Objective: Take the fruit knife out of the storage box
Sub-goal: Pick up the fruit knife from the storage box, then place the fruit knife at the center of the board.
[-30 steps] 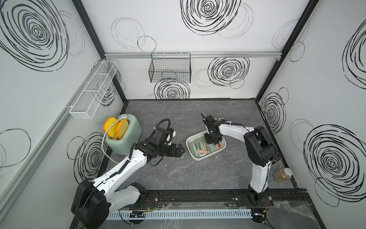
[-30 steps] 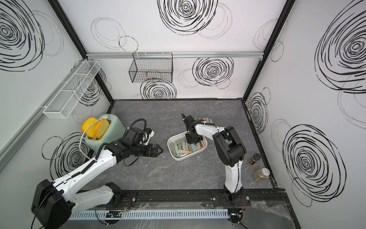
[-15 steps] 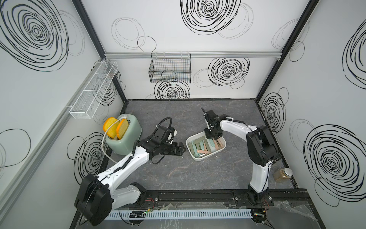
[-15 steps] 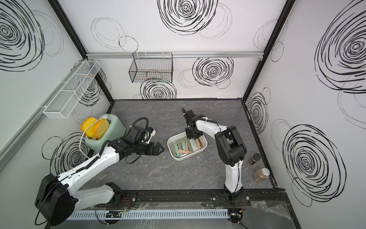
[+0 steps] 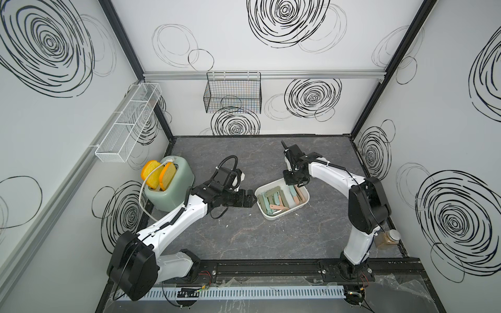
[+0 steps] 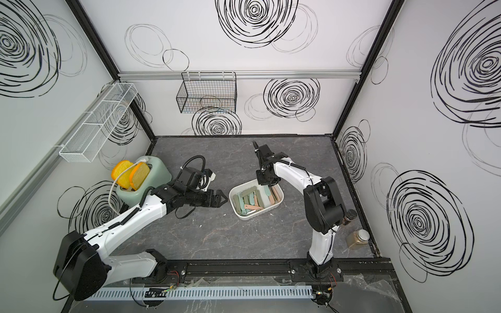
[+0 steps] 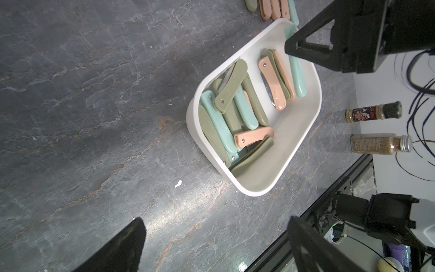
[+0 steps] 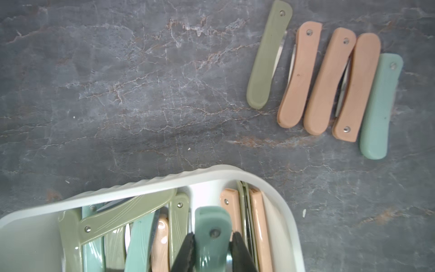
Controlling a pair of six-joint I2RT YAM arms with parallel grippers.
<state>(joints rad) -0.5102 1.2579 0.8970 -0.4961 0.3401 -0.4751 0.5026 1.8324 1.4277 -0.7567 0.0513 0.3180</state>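
Teal plastic: logged as the handle of the fruit knife [image 8: 207, 223], pinched at its rivet end by the right pincer [image 8: 213, 249], jaws clamped on both flanks of that handle. Placed knife and pincer within the outline of the storage box [image 8: 164, 184], near one end wall, above a jumble of green, teal and pink folded knives [image 7: 235, 110]. Could not settle clearance of the knife's lower end from that jumble; hidden under the pincer. Located the box on the grey stone-pattern bench [image 5: 244, 244], between the two arms in both top views. Found left pincer [image 5: 252, 201] with jaws wide apart, holding nothing, hovering just beside the box wall on the left arm's side; contact not resolvable. Counted a row of five knives [image 8: 324, 77] laid side by side on the bench beyond the box, apart from it.

Judged step in hand: removal of one knife, grasp made, lift-out not yet done. Judged next move: raise straight up until clear of the rolled rim, carry over the end wall, lay flat beside the row, then part the jaws. Flagged likely trouble: neighbours dragged along; slick handle swinging from an end pinch.
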